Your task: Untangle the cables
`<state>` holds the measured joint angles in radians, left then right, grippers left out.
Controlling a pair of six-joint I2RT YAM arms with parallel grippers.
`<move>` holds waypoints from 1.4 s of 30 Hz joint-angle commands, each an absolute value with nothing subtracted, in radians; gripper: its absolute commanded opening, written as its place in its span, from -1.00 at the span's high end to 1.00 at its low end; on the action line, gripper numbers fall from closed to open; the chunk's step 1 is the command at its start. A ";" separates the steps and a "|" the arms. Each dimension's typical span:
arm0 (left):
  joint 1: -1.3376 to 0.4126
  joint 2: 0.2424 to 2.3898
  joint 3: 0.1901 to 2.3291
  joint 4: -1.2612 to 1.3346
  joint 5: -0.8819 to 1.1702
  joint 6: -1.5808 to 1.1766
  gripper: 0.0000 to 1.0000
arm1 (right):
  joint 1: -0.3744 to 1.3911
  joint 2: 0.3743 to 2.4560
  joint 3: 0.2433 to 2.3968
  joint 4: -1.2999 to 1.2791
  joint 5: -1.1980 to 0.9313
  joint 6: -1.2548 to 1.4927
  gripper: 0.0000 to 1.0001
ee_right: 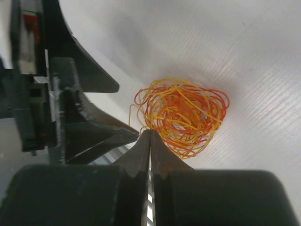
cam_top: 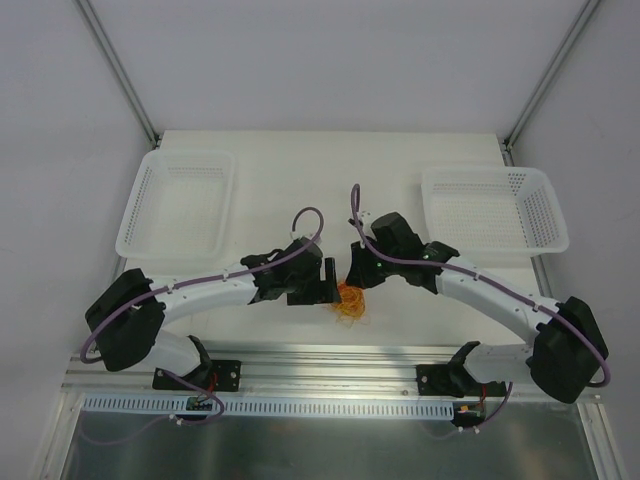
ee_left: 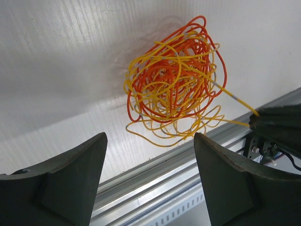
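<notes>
At the near edge a metal rail (cam_top: 330, 362) runs along the white surface (cam_top: 330, 180). The cables (cam_top: 350, 301) lie just beyond it, close to the middle. They form one small tangle of thin red-orange and yellow loops resting on the surface.

The two arms reach in from either side and meet at this spot. The left hand (ee_left: 149, 141) is just left of the tangle, its fingers (ee_left: 70, 179) spread wide apart and holding nothing. In its own view the tangle sits a little beyond the gap between them, and the lowest yellow loop reaches toward that gap.

The right hand (ee_right: 149, 134) comes in from the right and ends at the tangle's edge with its fingers pressed together. Two yellow strands run straight out of the tangle into their tip, so this hand is clamped on the cables by those two strands. The rest of the tangle stays bunched on the surface.

Farther back, well apart from the tangle, a white mesh basket (cam_top: 178, 200) stands at the far left. A second basket (cam_top: 495, 205) stands at the far right.
</notes>
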<state>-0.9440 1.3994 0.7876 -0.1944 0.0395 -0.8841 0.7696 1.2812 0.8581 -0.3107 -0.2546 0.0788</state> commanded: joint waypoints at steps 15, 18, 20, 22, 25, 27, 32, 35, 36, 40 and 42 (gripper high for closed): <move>-0.954 1.563 0.858 -0.121 -0.159 -1.008 -0.29 | 0.838 1.140 0.945 -0.334 -0.259 0.192 0.99; -0.951 1.548 0.828 -0.120 -0.187 -1.020 -0.24 | 0.836 1.079 0.994 -0.400 -0.184 0.172 0.99; -0.939 1.526 0.813 -0.120 -0.210 -1.016 -0.20 | 0.833 1.039 1.038 -0.451 -0.157 0.154 0.99; -0.922 1.506 0.802 -0.121 -0.227 -1.011 -0.18 | 0.828 1.017 1.068 -0.491 -0.127 0.149 0.99; -0.888 1.493 0.776 -0.130 -0.242 -1.005 -0.15 | 0.821 0.968 1.143 -0.543 -0.075 0.127 0.99; -0.865 1.485 0.766 -0.138 -0.252 -1.000 -0.14 | 0.808 0.940 1.198 -0.574 -0.025 0.107 0.99; -0.798 1.460 0.739 -0.172 -0.287 -0.977 -0.14 | 0.778 0.890 1.299 -0.670 0.109 0.061 0.99; -0.750 1.453 0.733 -0.193 -0.304 -0.962 -0.14 | 0.762 0.861 1.353 -0.707 0.155 0.034 0.99; -0.739 1.453 0.730 -0.198 -0.304 -0.960 -0.14 | 0.759 0.856 1.367 -0.725 0.167 0.029 0.99; -0.703 1.465 0.733 -0.212 -0.301 -0.948 -0.15 | 0.755 0.833 1.430 -0.752 0.209 0.006 0.99; -0.684 1.471 0.738 -0.216 -0.298 -0.943 -0.14 | 0.756 0.830 1.434 -0.756 0.210 0.008 0.99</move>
<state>-0.7044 1.4879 0.7380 -0.1783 -0.2676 -0.9714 0.7605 0.8360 1.3945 -0.7235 0.1577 0.0380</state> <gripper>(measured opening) 0.570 0.009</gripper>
